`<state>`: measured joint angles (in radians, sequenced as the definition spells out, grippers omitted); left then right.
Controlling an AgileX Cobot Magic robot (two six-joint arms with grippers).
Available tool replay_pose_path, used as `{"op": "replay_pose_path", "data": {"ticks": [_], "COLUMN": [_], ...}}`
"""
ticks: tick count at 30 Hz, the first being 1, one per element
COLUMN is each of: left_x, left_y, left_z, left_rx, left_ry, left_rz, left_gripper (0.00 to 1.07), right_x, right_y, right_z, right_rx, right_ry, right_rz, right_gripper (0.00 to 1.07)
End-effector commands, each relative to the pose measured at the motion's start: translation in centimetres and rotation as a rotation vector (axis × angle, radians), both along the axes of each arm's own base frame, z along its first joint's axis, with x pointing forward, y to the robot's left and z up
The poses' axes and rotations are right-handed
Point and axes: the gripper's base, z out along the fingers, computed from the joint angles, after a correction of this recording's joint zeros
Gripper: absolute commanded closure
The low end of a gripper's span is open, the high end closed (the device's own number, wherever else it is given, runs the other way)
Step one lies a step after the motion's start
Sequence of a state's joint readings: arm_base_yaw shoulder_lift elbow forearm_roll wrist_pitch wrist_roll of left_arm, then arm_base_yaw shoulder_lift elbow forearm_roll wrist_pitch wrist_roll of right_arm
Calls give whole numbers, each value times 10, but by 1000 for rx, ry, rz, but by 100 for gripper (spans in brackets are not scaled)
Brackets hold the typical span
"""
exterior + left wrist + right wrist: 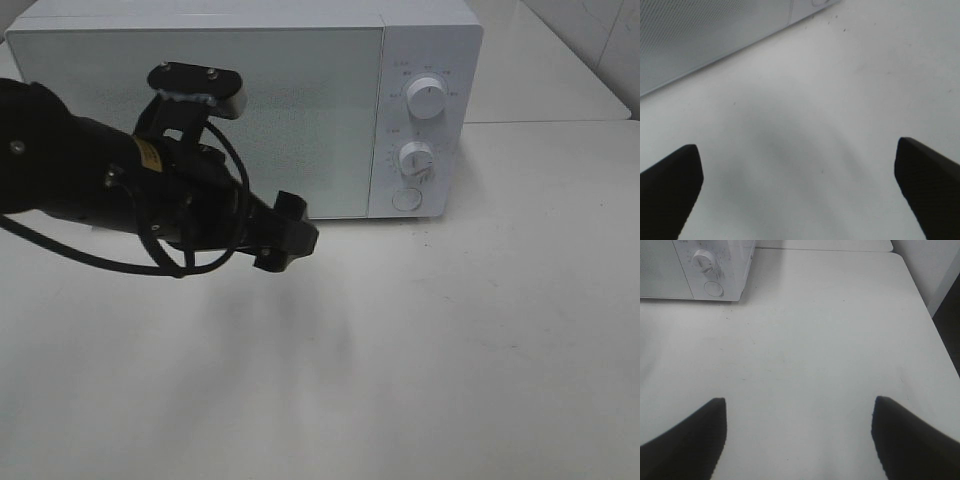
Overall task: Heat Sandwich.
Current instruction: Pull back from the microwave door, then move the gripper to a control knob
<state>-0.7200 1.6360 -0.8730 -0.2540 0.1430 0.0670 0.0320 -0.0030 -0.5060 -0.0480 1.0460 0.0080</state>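
The left hand hangs spread and empty just before the closed door of the microwave at the counter's far edge, likely stationed there to work that door. The right hand, also spread and holding nothing, hovers over the counter off the side with 2 dials. The sandwich shows in no view; perhaps it sits inside.

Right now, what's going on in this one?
The left gripper hangs open and empty in front of the microwave, whose door is shut. The right gripper is also open, holding nothing, above the white table. No sandwich shows in any view, so nothing is being handled at this moment.
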Motion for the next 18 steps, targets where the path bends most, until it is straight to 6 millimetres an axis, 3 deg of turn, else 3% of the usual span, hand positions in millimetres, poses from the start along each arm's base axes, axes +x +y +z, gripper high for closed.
{"op": "replay_pose_path", "data": {"ticks": [1,4,7,9,10,12,18], "left_x": [-1,0,2,3,4,3,-7], "left_y": [19,31,61,69,86,93,144], "left_z": [9,15,28,31,37,39,58], "left_rx": [33,49,63,65,71,78,137], "left_ry": [74,106,161,173,198,216,289], "left_rz": [27,51,121,143,184,200,311], "left_gripper": [5,5,5,5,5,5,5], "right_x": [-4,-4,-4,-4,-4,-4,-4], "right_y": [0,0,0,0,0,0,0], "right_z": [0,0,0,0,0,0,0], "right_rx": [-3,-3,-3,-3,-3,-3,-3], "right_ry": [-37,-37,-37,-37,-37,-37,-37], "right_rz": [4,4,4,4,4,4,4], "right_gripper": [31,31,31,31,31,31,31]}}
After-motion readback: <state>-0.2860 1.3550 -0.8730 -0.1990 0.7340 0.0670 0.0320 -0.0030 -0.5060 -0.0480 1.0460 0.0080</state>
